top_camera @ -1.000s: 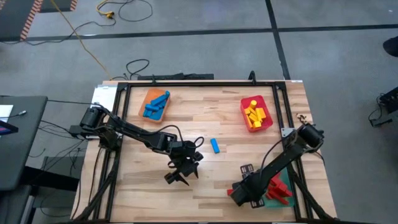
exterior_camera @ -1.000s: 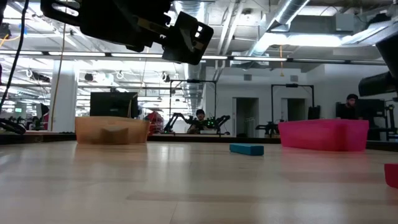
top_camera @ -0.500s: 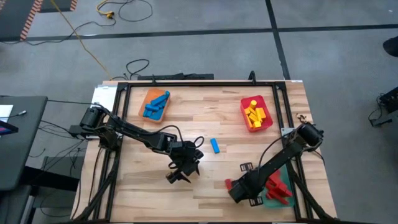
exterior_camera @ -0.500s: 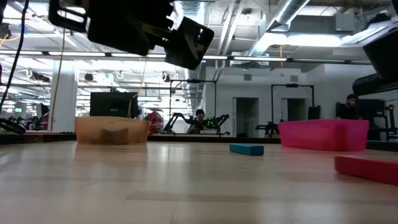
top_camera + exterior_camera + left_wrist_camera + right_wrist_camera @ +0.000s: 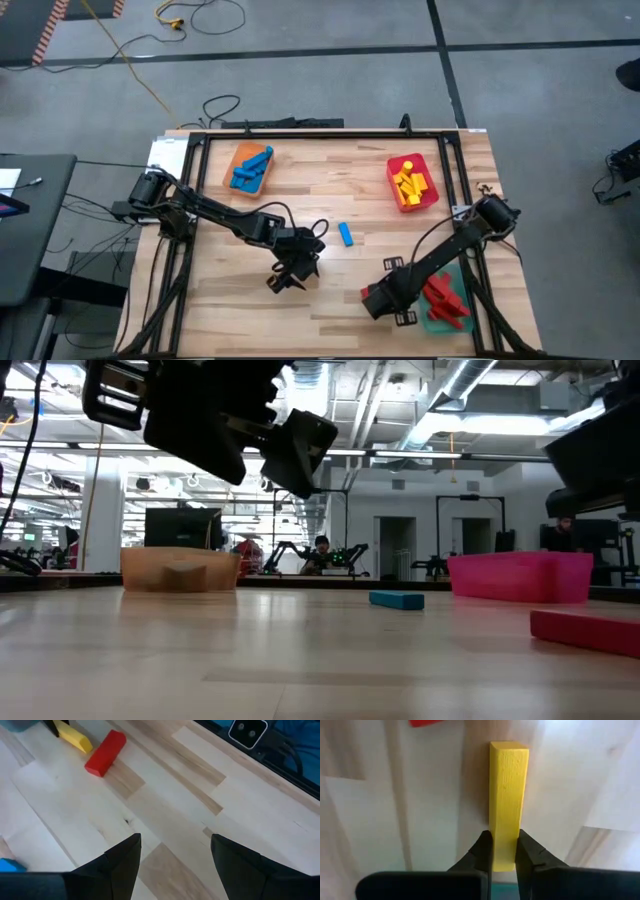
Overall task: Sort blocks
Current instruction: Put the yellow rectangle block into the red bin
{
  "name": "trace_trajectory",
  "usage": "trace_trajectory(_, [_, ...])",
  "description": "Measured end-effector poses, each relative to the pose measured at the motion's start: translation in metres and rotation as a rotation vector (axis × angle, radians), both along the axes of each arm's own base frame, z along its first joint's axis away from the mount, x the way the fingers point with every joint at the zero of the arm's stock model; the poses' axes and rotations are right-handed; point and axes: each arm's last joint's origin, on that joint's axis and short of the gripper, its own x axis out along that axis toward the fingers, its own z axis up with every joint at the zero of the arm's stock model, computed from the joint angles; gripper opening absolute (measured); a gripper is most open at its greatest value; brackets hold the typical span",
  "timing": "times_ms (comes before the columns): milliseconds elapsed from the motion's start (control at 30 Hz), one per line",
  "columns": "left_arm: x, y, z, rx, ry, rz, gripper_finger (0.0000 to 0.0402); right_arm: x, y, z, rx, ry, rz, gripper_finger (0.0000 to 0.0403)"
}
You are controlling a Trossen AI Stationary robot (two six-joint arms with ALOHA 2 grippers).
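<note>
My right gripper (image 5: 502, 840) stands near the table's near right and is shut on a yellow block (image 5: 508, 785) over the wood. The arm hides this block in the high view. A red block (image 5: 105, 752) lies close beside it, and also shows as the red block (image 5: 585, 632) in the low view. A single blue block (image 5: 345, 234) lies at mid-table. My left gripper (image 5: 175, 840) hovers open above the table's middle (image 5: 288, 275), with nothing between its fingers. My right gripper pinches the yellow block's two long sides (image 5: 506, 827) between its two fingers (image 5: 485, 847), close to one end. The fingers come from above, pointing down, and the block runs out lengthwise from between them. The block appears to tilt, its free end raised.
An orange tray (image 5: 250, 168) with blue blocks stands at the far left. A red tray (image 5: 412, 182) with yellow blocks stands at the far right. A green tray (image 5: 445, 305) with red blocks sits at the near right, beside my right arm. Bare wood lies between them.
My right gripper has gone a little toward the table's left, away from the green tray. The red block beside it has come further into the low view and shows longer there. My left gripper has tipped slightly where it hovers.
</note>
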Motion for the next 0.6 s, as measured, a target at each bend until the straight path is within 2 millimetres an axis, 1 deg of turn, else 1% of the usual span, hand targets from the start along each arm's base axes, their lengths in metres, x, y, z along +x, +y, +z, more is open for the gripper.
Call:
trace_trajectory(133, [-0.002, 0.0, -0.002, 0.007, 0.029, 0.0, 0.0236, 0.003, -0.007, 0.0, -0.021, 0.003, -0.019, 0.0055])
trace_trajectory(367, [-0.003, 0.001, -0.003, 0.012, 0.05, 0.022, 0.0236, 0.016, -0.028, 0.0, -0.055, -0.015, -0.071, 0.0055])
trace_trajectory(600, [-0.005, 0.007, -0.007, 0.115, 0.086, 0.122, 0.0236, 0.03, -0.052, 0.0, -0.127, -0.075, -0.103, 0.0056])
